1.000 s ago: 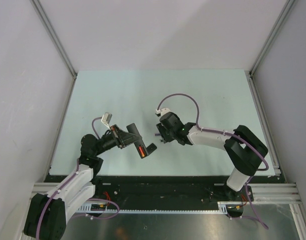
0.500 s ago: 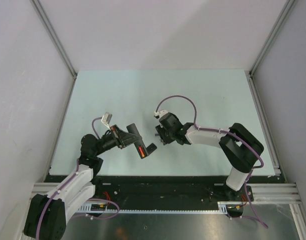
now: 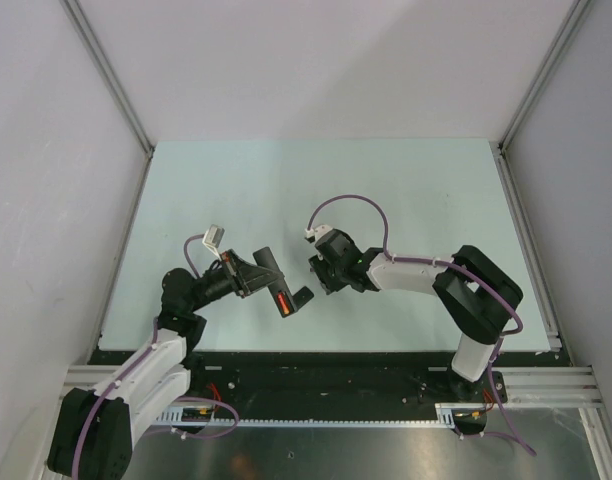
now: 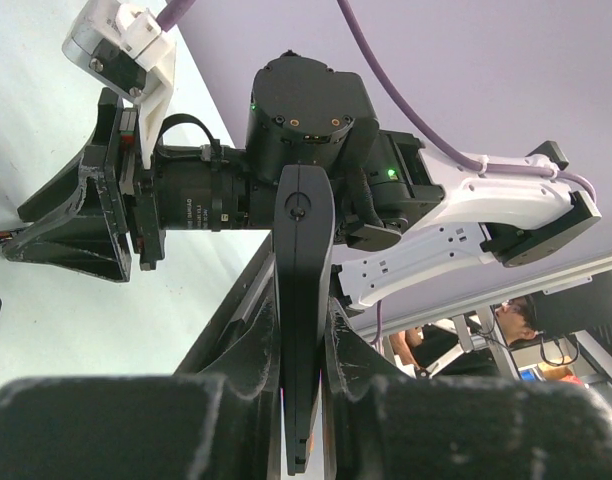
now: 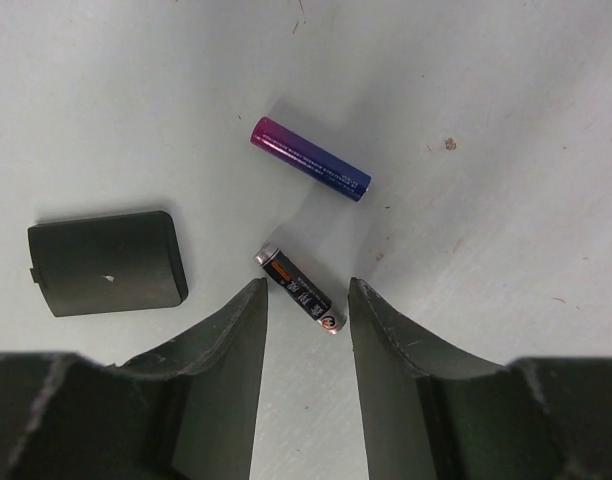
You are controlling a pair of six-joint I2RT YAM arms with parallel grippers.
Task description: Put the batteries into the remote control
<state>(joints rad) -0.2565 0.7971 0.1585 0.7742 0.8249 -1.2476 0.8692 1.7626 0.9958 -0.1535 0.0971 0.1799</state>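
We've got the left pincer (image 4: 304, 400) clamped on the remote control (image 4: 304, 250), held up off the table (image 3: 436, 200) for loading. The right pincer (image 5: 306, 286) hangs over the dark battery (image 5: 297, 291), jaws apart, lined up for a grab.

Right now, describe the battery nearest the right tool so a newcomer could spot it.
On the pale table, find the right tool, open. The black battery lies diagonally between its fingertips, orange-marked, unlike the blue-purple battery farther out and the flat black cover beside it.
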